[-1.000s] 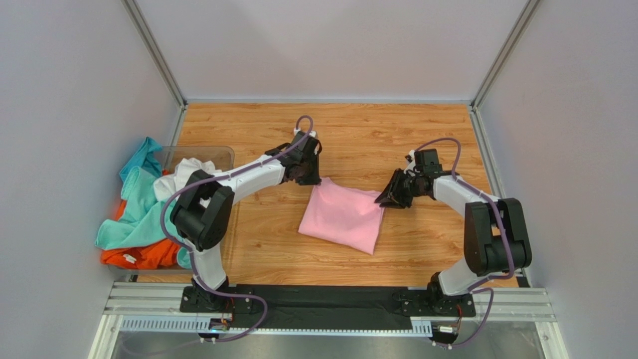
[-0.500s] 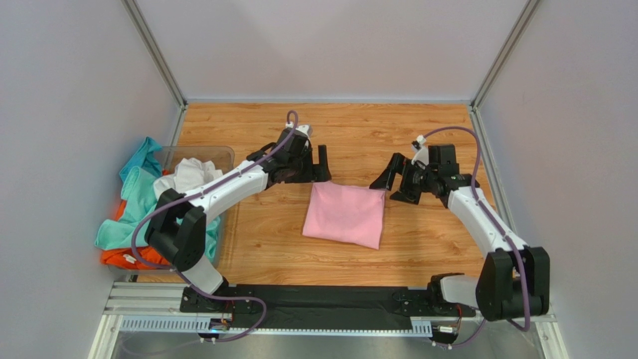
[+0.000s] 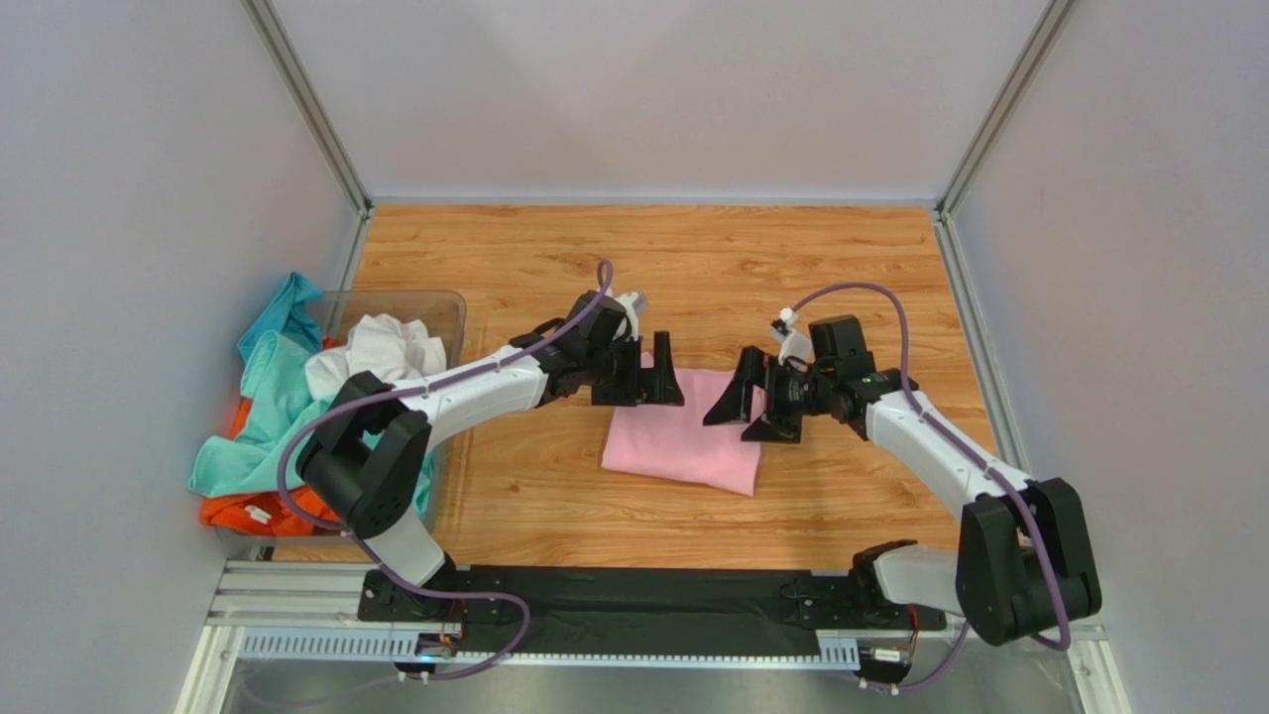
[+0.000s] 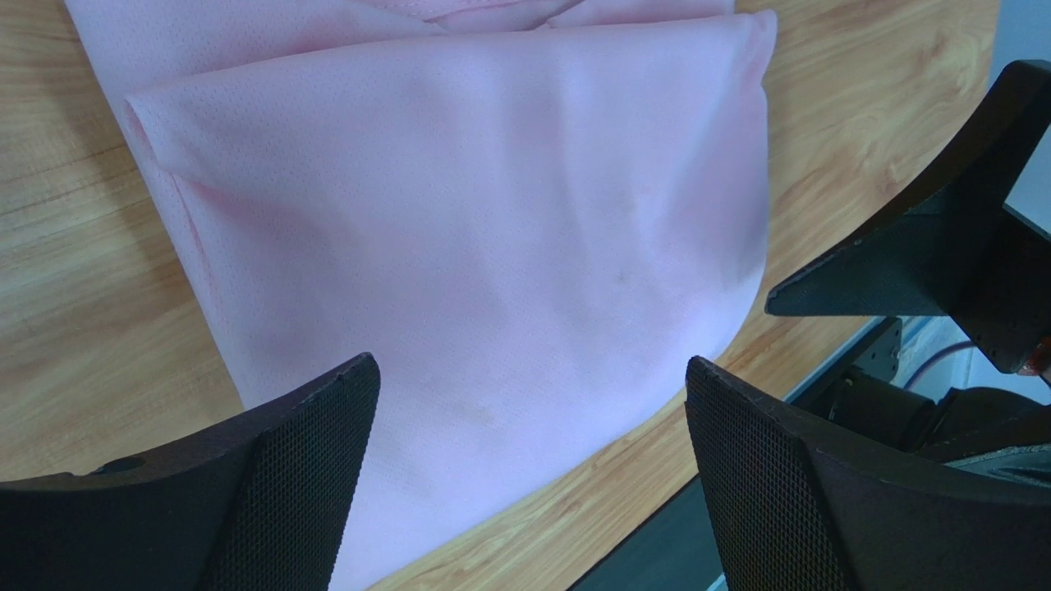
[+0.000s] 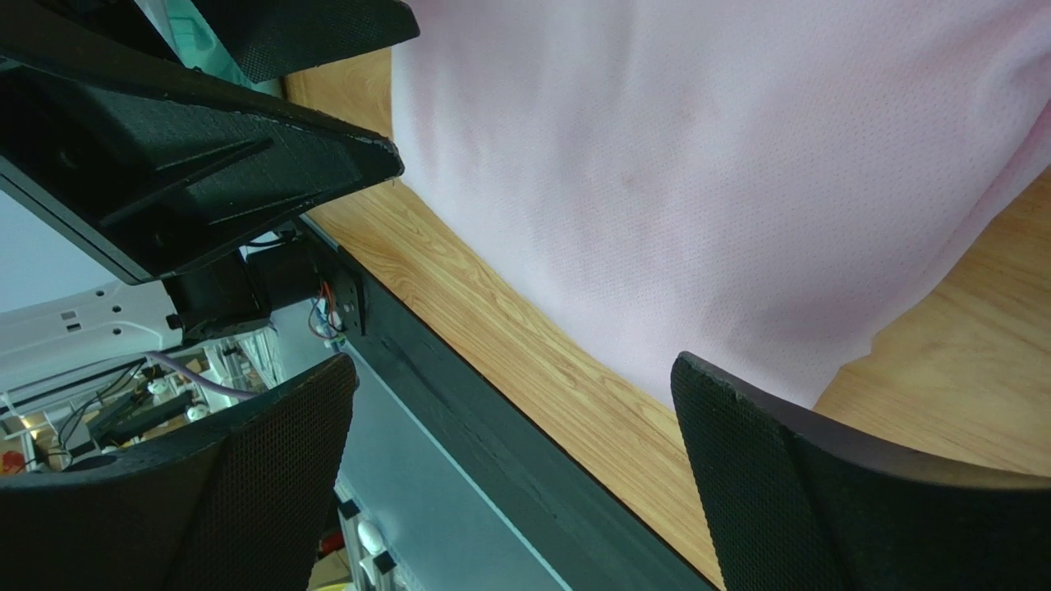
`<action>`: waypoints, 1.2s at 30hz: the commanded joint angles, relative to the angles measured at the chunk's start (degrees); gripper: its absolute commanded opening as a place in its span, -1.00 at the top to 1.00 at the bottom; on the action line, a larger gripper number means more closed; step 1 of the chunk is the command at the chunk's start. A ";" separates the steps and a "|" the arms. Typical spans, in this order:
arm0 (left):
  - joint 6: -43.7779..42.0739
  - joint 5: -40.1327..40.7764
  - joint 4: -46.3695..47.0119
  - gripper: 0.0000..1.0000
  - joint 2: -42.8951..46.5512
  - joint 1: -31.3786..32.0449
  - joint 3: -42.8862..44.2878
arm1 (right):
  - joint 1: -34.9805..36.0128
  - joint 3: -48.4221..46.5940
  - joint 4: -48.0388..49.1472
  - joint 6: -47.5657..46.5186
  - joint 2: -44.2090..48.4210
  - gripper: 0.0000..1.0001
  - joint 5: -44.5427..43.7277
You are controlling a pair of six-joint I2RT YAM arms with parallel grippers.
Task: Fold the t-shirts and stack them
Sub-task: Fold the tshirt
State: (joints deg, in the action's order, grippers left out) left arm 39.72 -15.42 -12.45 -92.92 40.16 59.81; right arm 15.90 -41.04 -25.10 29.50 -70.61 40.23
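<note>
While the pink t-shirt lies folded on the bench, left pincer and right pincer hover over it — both spread wide.

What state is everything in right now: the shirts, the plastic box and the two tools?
pink t-shirt: folded, lying flat, not gripped.
left tool: open, over the pink shirt's far edge.
right tool: open, at the pink shirt's far right corner.
teal t-shirt: unfolded, crumpled in the heap at left.
white t-shirt: unfolded, bunched on the heap.
orange t-shirt: unfolded, under the teal one.
clear bin: upright, partly covered by the heap.
</note>
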 commanded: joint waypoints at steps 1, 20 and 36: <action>0.79 -1.55 4.10 -0.99 -2.08 -0.17 -0.22 | 0.18 -0.36 3.39 -0.23 -3.12 -1.00 0.38; -1.31 12.52 -4.77 -0.99 5.46 -0.17 -3.74 | 0.18 -5.72 -2.93 -4.89 -7.36 -1.00 -5.15; -6.94 10.68 -2.06 -0.99 -3.74 -1.40 6.45 | -0.69 -17.84 -1.53 -7.61 -16.56 -1.00 -7.80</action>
State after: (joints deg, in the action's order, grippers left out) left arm 35.62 -4.45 -16.38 -93.23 39.70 62.63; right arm 15.81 -55.22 -28.40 24.14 -83.72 33.80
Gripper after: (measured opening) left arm 0.993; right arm 0.998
